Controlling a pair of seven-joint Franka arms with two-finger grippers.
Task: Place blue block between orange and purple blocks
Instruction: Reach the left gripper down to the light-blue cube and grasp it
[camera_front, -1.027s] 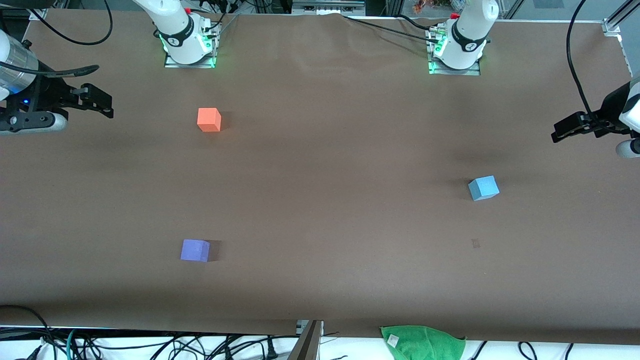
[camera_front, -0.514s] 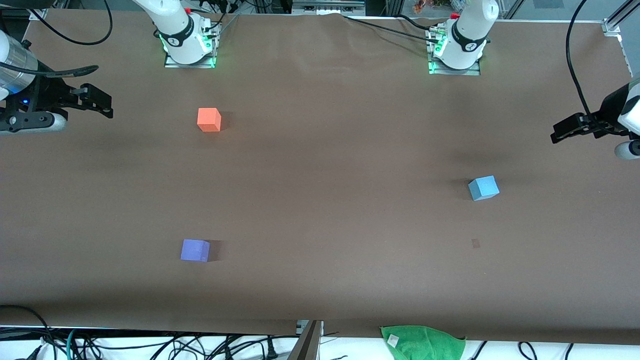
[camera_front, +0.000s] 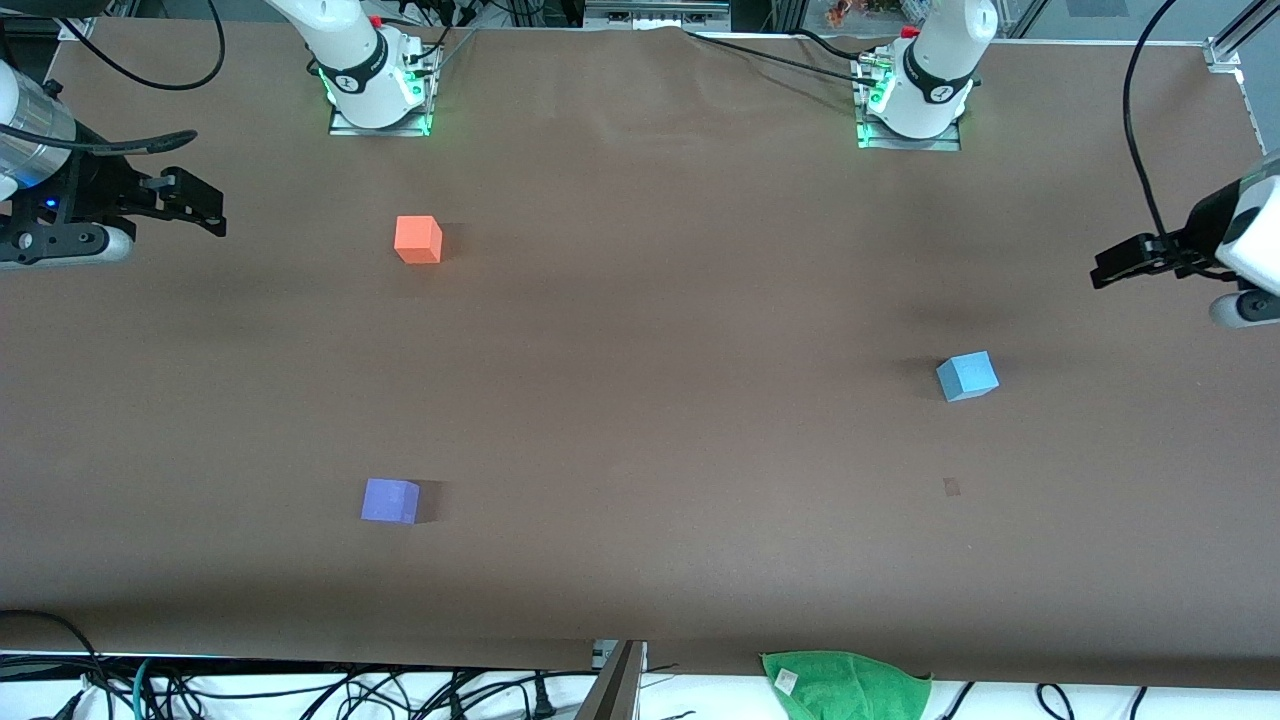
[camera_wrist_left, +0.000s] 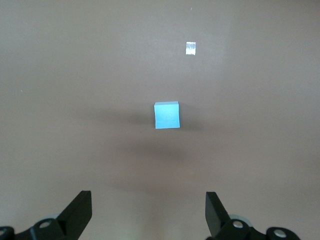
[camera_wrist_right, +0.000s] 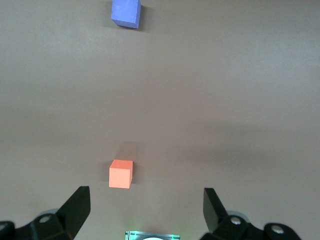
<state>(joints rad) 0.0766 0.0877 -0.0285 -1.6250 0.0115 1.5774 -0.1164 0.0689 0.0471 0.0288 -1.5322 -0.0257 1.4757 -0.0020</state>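
The light blue block (camera_front: 967, 376) sits on the brown table toward the left arm's end; it also shows in the left wrist view (camera_wrist_left: 166, 115). The orange block (camera_front: 418, 240) sits near the right arm's base, and shows in the right wrist view (camera_wrist_right: 121, 174). The purple block (camera_front: 390, 500) lies nearer the front camera than the orange one, and shows in the right wrist view (camera_wrist_right: 125, 13). My left gripper (camera_front: 1118, 266) is open and empty, high over the table's end, with the blue block ahead of it (camera_wrist_left: 148, 212). My right gripper (camera_front: 200, 205) is open and empty, waiting over the right arm's end of the table (camera_wrist_right: 146, 210).
A green cloth (camera_front: 845, 685) hangs at the table's front edge. A small pale mark (camera_front: 951, 487) lies on the table nearer the camera than the blue block. Cables run along the table's edges.
My left gripper has shifted slightly toward the table's middle, nearer over the blue block. The right arm and all three blocks have not moved.
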